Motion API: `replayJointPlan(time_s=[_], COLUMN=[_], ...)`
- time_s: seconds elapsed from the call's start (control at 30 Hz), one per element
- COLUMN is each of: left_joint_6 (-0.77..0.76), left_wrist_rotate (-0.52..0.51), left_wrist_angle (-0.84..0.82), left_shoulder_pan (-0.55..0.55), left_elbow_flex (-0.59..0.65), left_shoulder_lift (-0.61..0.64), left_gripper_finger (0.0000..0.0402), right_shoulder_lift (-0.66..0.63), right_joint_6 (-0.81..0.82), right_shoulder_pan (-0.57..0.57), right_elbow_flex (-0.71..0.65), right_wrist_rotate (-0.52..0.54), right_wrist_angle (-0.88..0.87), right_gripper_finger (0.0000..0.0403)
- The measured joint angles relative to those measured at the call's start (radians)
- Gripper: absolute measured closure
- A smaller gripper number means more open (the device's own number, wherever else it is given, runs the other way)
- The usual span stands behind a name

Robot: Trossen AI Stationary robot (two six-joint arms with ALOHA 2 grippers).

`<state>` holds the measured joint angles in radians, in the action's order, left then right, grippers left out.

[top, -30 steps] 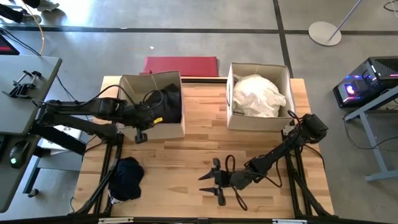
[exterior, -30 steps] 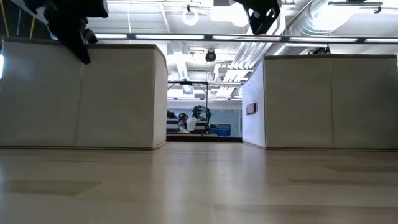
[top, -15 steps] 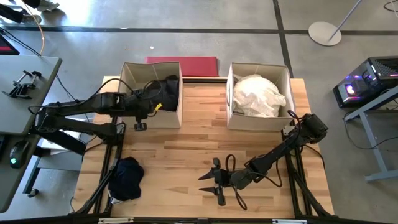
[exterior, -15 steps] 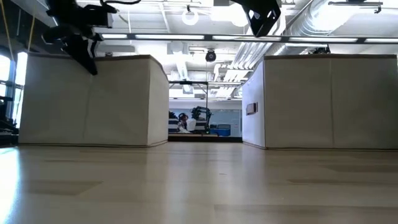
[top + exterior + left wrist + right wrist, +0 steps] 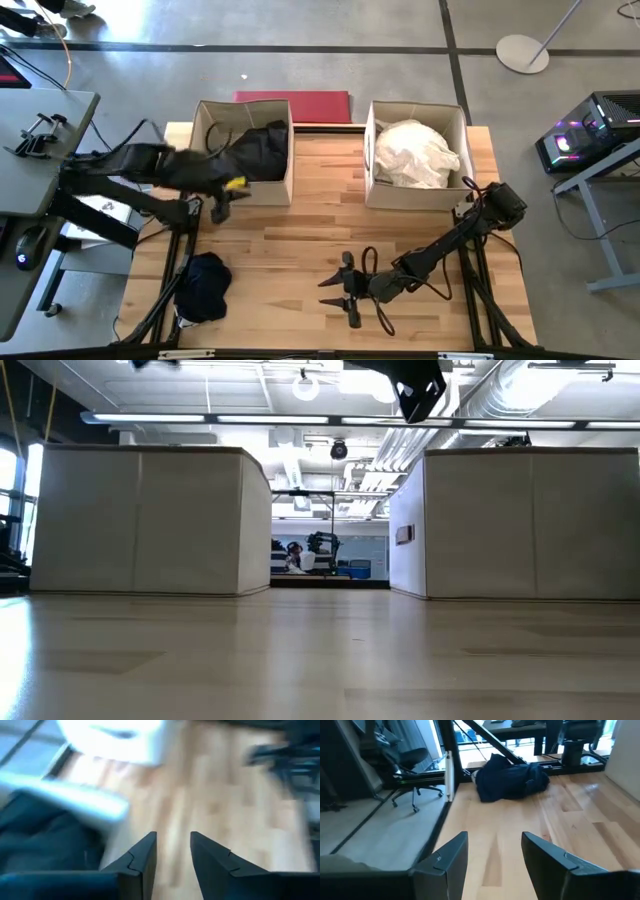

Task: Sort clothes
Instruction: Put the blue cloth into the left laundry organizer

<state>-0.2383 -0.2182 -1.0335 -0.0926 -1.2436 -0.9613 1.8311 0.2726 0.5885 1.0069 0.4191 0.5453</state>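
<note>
Two beige cardboard boxes sit along the far edge of the wooden tabletop (image 5: 300,240): left box (image 5: 243,150) w/ a black fabric garment (image 5: 255,150) heaped inside and spilling toward its front wall, right box (image 5: 416,152) w/ a crumpled white fabric garment (image 5: 414,152). A 3rd garment, dark navy fabric bundle (image 5: 205,285), lies at the near-left corner of the tabletop, against the left arm's frame. So 3 clothing heaps countable, 2 boxes, plus one flat dark-red rectangle (image 5: 292,105) behind the left box, off the far edge. Left gripper (image 5: 224,196) is at the left box's front-left corner, blurred in the high view; left wrist view shows its fingers (image 5: 141,857) apart, nothing between them. Right gripper (image 5: 335,287) sits low near the near edge, mid-table, fingers (image 5: 447,857) spread and empty, pointed at the navy bundle (image 5: 512,782). Low view shows only the box walls, no contents; garments seen only from above and from the wrists.
</note>
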Motion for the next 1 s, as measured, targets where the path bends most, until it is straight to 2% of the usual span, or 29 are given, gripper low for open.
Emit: replayJointPlan(time_s=[0.1,0.27,0.5,0.63,0.73,0.9,1.0], left_joint_6=[-0.085,-0.408,-0.979,-1.285,-1.393,-1.553,-1.591], left_wrist_rotate=[-0.013,-0.011,0.155,0.199,0.247,0.209,0.246], left_wrist_angle=[0.035,-0.042,-0.161,-0.136,-0.071,0.026,0.125], left_shoulder_pan=[-0.191,-0.48,-0.739,-0.831,-0.87,-0.888,-0.881], left_elbow_flex=[-0.003,0.053,0.147,0.214,0.258,0.37,0.456], left_shoulder_lift=[-0.013,-0.114,-0.299,-0.389,-0.438,-0.499,-0.535], left_gripper_finger=[0.0312,0.034,0.0352,0.0333,0.0304,0.0243,0.022], right_shoulder_lift=[0.017,0.049,0.054,0.054,0.054,0.054,0.054], right_joint_6=[-0.029,-0.065,-0.073,-0.095,-0.098,-0.098,-0.093], right_shoulder_pan=[0.0,-0.021,-0.056,-0.065,-0.065,-0.063,-0.062], right_elbow_flex=[0.0,0.0,0.0,0.0,0.0,0.0,0.0], right_wrist_rotate=[0.045,0.095,0.066,0.033,0.032,0.016,-0.011], right_wrist_angle=[0.0,0.001,0.003,0.003,0.003,0.003,0.004], right_gripper_finger=[0.0229,0.0229,0.0229,0.0229,0.0229,0.0229,0.0229])
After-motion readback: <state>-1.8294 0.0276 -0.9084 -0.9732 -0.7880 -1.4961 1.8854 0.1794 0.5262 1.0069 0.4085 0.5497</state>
